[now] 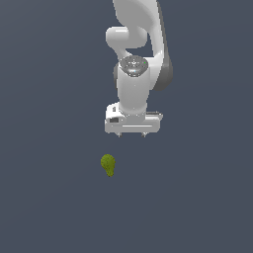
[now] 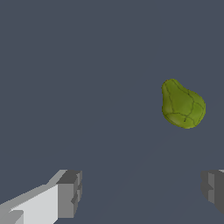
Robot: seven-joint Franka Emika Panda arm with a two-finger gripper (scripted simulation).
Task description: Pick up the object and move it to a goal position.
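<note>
Tool (image 2: 140, 192) fingers (image 2: 70, 192) spread wide, nothing btwn them. Pear (image 2: 183, 104) lies on table (image 2: 65, 65) beyond, approx 1 o'clock of the gap, well apart. Step: approach, pre-grasp. Next: shift over pear, descend, straddle it, then close.

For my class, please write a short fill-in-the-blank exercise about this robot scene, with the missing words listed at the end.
1. The pear is olive-____ in colour.
2. The gripper holds ____.
3. In the wrist view, the two fingers stand wide ____, with the pear not between them.
4. In the exterior view, the pear lies ____ the gripper in the picture.

Missing words: green; nothing; apart; below
</note>
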